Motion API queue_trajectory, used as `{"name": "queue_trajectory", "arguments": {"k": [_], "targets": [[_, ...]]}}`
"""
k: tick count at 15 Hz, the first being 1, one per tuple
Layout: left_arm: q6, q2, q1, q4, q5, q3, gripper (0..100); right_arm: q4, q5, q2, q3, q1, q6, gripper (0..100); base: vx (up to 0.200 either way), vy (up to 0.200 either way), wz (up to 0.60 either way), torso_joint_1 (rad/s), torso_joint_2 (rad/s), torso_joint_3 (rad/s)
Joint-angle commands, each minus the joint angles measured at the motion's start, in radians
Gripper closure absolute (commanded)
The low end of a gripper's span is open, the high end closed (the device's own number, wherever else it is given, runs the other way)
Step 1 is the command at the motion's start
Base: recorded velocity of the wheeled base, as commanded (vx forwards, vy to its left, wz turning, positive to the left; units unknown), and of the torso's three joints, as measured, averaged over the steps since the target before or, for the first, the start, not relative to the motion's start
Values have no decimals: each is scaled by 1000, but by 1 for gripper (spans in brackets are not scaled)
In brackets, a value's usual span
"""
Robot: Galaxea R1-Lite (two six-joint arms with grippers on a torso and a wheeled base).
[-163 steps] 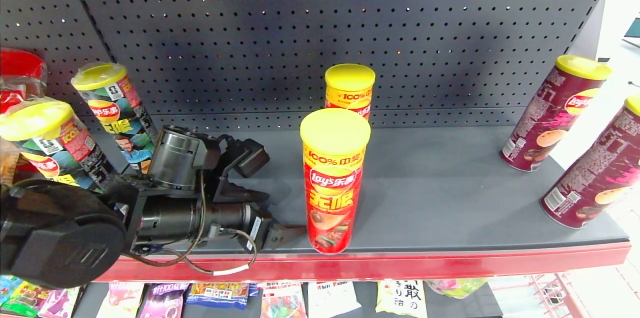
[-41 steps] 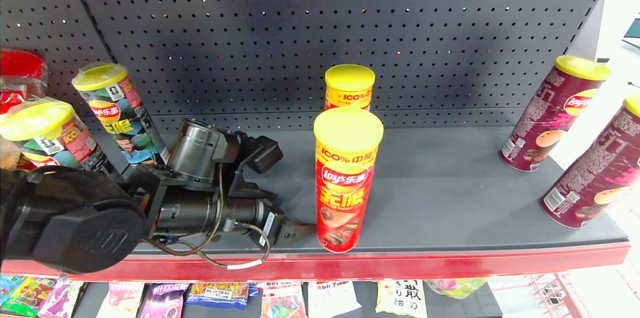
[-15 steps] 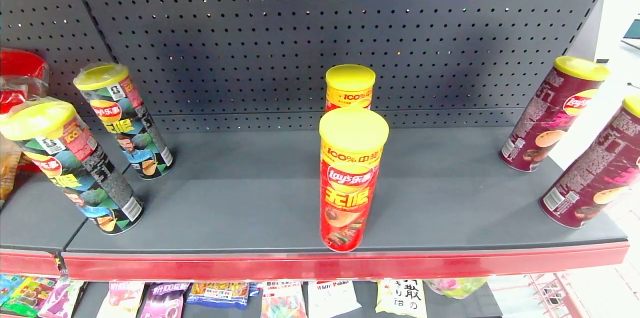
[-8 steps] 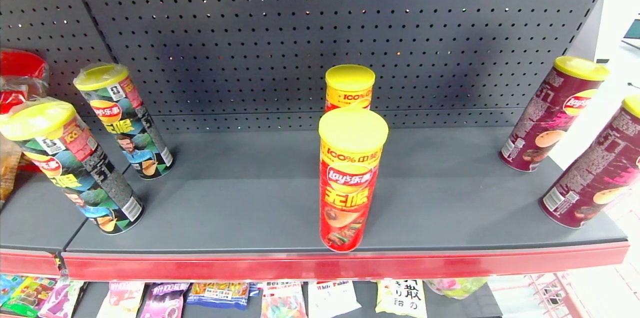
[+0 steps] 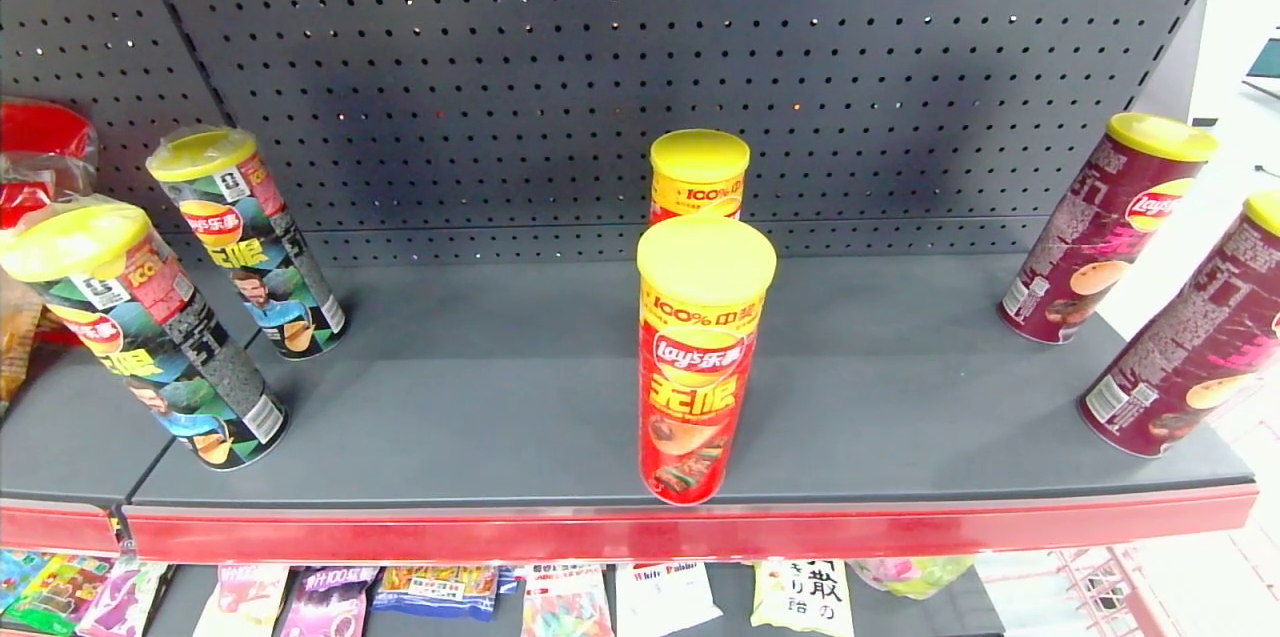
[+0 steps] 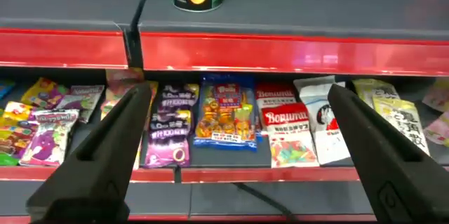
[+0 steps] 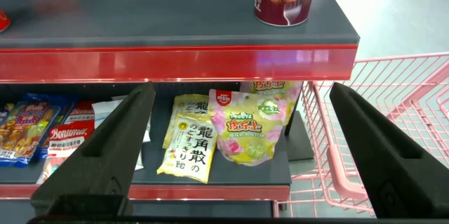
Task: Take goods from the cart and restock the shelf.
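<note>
Well, we had our left gripper [image 6: 238, 92] and right gripper [image 7: 242, 90] spread wide, empty; the red chip can [image 5: 700, 367] stood upright on the shelf [image 5: 480, 397].

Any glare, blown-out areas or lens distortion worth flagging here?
Head view: the room past the right end of the shelf is blown out white; the maroon cans and dark printed cans lean outward while the red can stands straight, likely wide-angle distortion. Wrist views: pale glare streaks on the red shelf edge.
</note>
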Motion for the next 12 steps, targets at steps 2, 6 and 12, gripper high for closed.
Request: {"name": "queue_trajectory", "arguments": {"k": [2,6,12], "targets": [[-19,63,-50,-11,-7,2,0,0,1,0,0,1,0,0,0,0,0,0,0,0],[-4,-29,-213,-12,31,4,0,0,3,0,0,1,0,0,0,0,0,0,0,0],[-1,-90,-174,-150,251,65,0,0,3,0,0,1,1,0,0,0,0,0,0,0]]}}
